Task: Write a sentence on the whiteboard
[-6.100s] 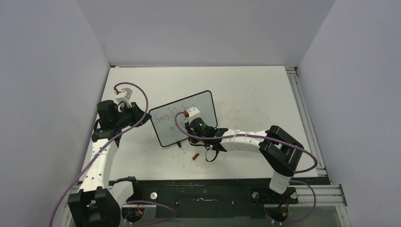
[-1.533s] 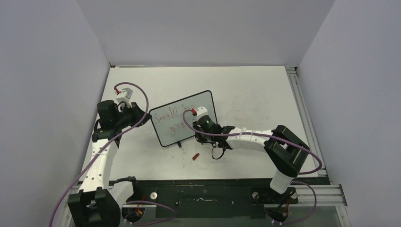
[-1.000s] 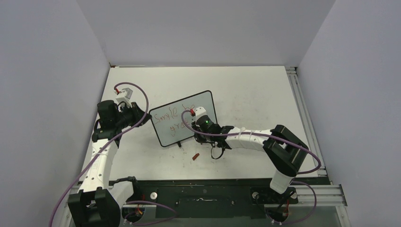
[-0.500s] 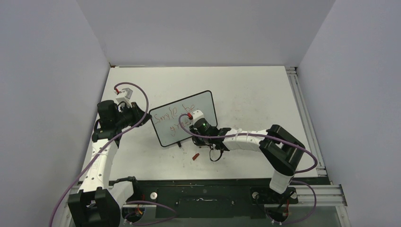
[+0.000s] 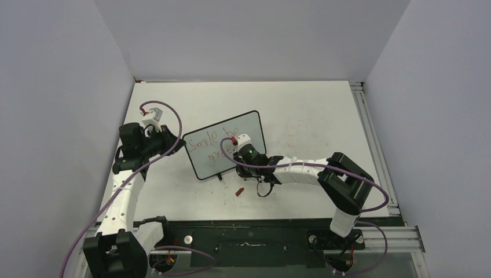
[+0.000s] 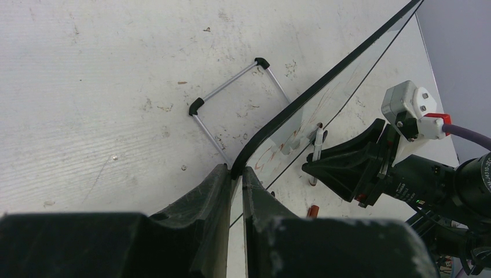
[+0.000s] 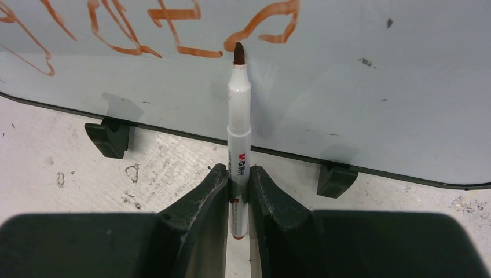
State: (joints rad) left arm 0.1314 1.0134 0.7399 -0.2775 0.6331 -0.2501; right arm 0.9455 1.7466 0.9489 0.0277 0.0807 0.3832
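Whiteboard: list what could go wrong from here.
1. The left gripper grips the whiteboard only by its thin frame at one corner; pressure from the marker might pivot or tip the board.
2. The right gripper holds the marker low on its barrel, so the long free end may tilt and wobble the strokes.
3. The tip sits on the sentence; dragging back could smear it.

obstacles: whiteboard standing mid-table, left gripper clamped on its left edge, right gripper pinching marker against its near face, right arm stretched low across the near-right approach | small red object lying just in front of the board | free: bare table behind and right of the board (walls bound three sides)
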